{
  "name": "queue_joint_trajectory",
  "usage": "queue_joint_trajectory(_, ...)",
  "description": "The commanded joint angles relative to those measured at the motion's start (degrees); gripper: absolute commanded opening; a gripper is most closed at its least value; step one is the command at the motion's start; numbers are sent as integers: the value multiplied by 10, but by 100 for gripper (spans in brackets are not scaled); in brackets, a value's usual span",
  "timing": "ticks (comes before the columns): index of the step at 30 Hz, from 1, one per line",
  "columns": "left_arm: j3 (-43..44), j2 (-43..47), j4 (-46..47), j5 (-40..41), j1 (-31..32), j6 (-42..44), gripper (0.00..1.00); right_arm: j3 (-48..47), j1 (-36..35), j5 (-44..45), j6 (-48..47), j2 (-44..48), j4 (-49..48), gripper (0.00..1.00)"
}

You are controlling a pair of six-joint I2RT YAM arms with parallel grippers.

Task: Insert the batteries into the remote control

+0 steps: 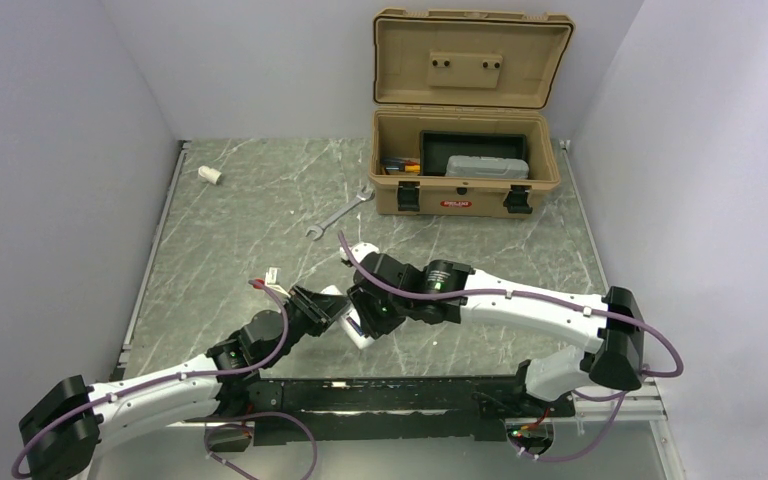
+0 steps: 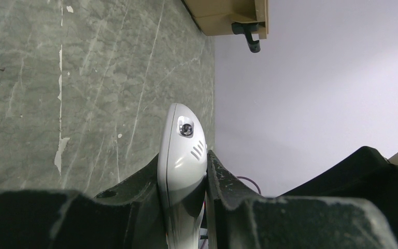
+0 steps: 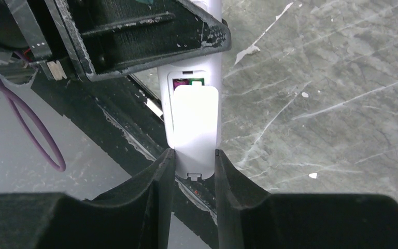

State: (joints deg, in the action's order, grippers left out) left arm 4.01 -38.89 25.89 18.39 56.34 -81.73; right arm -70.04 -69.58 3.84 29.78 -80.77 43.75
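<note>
The white remote control [image 1: 358,330] is held off the table between both grippers, near the front middle. My left gripper [image 1: 326,306] is shut on one end; in the left wrist view the remote's rounded tip [image 2: 182,140] sticks out past the fingers [image 2: 223,176]. My right gripper [image 1: 368,312] is shut on the battery cover at the other end. In the right wrist view the remote's back [image 3: 194,119] faces the camera, its battery cover partly slid. A green battery end [image 3: 197,81] and a magenta spot show in the gap above the cover.
An open tan toolbox [image 1: 465,195] stands at the back right with tools inside. A silver wrench [image 1: 340,215] lies in front of it. A stubby white cylinder [image 1: 210,175] lies at the back left. A small connector piece [image 1: 272,275] is attached to the left arm.
</note>
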Motion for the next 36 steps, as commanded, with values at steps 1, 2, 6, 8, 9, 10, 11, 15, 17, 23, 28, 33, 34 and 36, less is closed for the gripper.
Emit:
queue_joint_trajectory(1, 25, -3, 41, 4, 2, -6, 0, -33, -4, 17, 6, -12, 11, 22)
queue_joint_trajectory(2, 26, -4, 39, 4, 2, -5, 0, -34, -5, 19, 7, -15, 12, 22)
queue_joint_trajectory(6, 27, -3, 29, 5, 2, -8, 0, -38, -4, 19, 9, -23, 12, 22)
queue_joint_trajectory(8, 24, -1, 30, 7, 2, -11, 0, -36, -5, 17, 11, -24, 12, 22)
queue_joint_trajectory(9, 23, 0, 31, 8, 2, -11, 0, -34, -5, 17, 12, -25, 14, 22)
queue_joint_trajectory(10, 22, 1, 30, 9, 2, -11, 0, -33, -6, 17, 12, -25, 13, 22)
queue_joint_trajectory(11, 23, 2, 28, 10, 2, -11, 0, -32, -6, 17, 12, -25, 12, 22)
queue_joint_trajectory(15, 22, 2, 29, 10, 2, -9, 0, -33, -6, 15, 14, -30, 9, 22)
queue_joint_trajectory(17, 25, 2, 23, 11, 2, -7, 0, -36, -6, 18, 15, -34, 12, 22)
queue_joint_trajectory(23, 22, -1, 33, 11, 3, -3, 0, -39, -6, 13, 15, -39, 19, 22)
queue_joint_trajectory(28, 27, -9, 35, 5, 2, 7, 0, -39, -7, 11, 17, -39, 18, 22)
queue_joint_trajectory(33, 27, -18, 50, 0, 2, 14, 0, -42, -7, 14, 18, -42, 20, 22)
queue_joint_trajectory(34, 27, -20, 53, -1, 2, 16, 0, -43, -7, 13, 17, -43, 19, 22)
queue_joint_trajectory(36, 27, -23, 58, -4, 2, 18, 0, -46, -7, 13, 16, -46, 20, 22)
